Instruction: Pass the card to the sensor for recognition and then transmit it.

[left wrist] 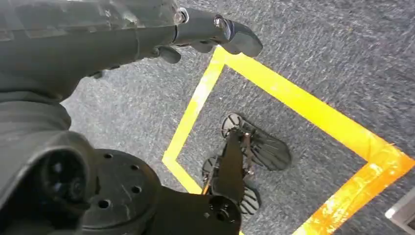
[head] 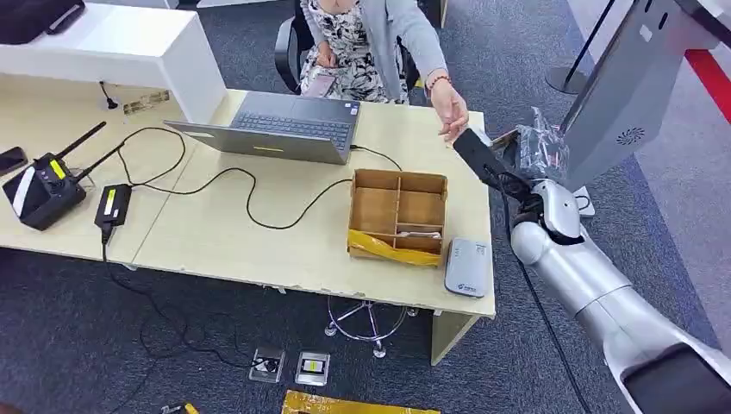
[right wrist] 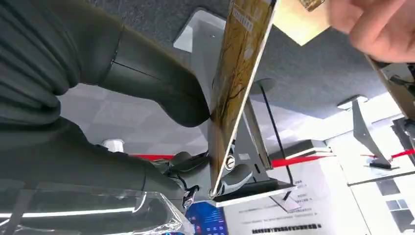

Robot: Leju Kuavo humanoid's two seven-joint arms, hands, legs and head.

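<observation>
While the right hand (head: 517, 191) pinches the thin dark, gold-patterned card (right wrist: 240, 83) between thumb and fingers, the card's long axis runs up and away from the hand — toward the person's open hand (head: 448, 109), whose fingertips hover just past its far end. Left hand (left wrist: 215, 29): hanging over the carpet, holding nothing — fingers too hidden to tell. Grey card reader (head: 468, 267): on the table (head: 215, 233) edge, nearer the robot than the card.

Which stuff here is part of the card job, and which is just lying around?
Part of the job:
card
right hand holding it
person's hand reaching for it
grey sensor at the desk edge

Lying about:
laptop
cardboard box
radio
power adapter
</observation>
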